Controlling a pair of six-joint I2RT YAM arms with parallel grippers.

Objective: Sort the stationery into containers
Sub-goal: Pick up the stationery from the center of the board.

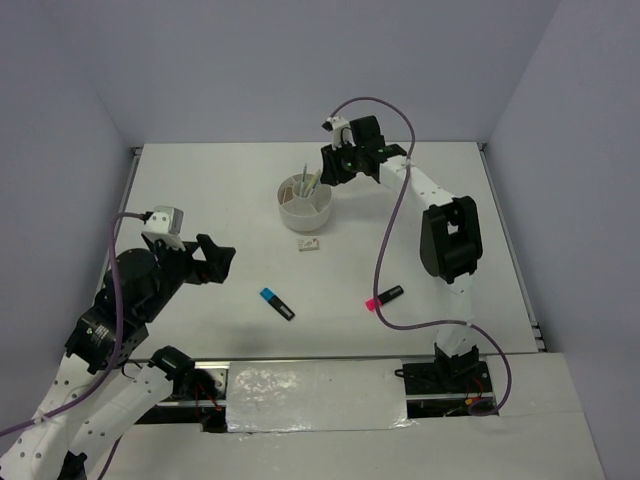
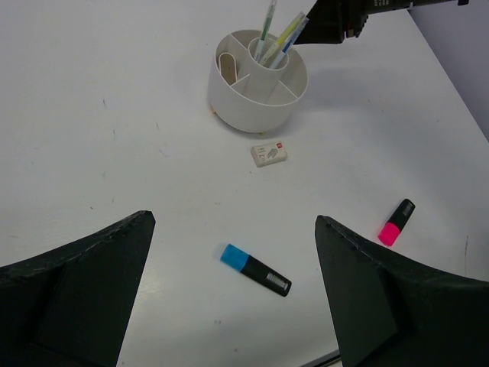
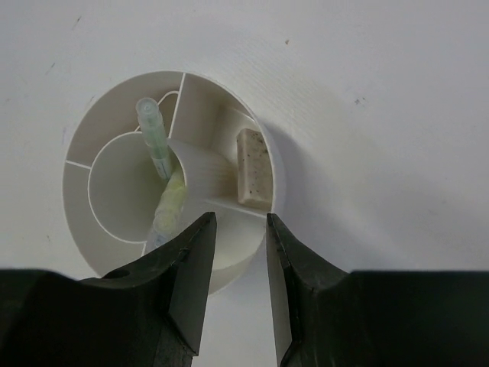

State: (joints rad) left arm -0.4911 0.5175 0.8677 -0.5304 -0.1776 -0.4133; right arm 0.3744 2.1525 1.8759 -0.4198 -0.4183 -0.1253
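Observation:
The round white organiser cup (image 1: pixel 306 206) stands at mid table. It holds green, yellow and light-blue pens (image 3: pixel 162 183) in its centre well and a beige eraser (image 3: pixel 253 167) in an outer compartment. A white eraser (image 1: pixel 308 243) lies just in front of the cup. A blue-and-black highlighter (image 1: pixel 277 303) and a pink-and-black highlighter (image 1: pixel 384 296) lie nearer. My right gripper (image 3: pixel 239 222) hovers over the cup's rim, jaws a little apart and empty. My left gripper (image 2: pixel 233 229) is wide open and empty, high up to the left of the blue highlighter (image 2: pixel 255 270).
The table's near edge with a taped strip (image 1: pixel 315 397) runs between the arm bases. The right arm's cable (image 1: pixel 395 235) loops over the table near the pink highlighter. Walls close the back and sides.

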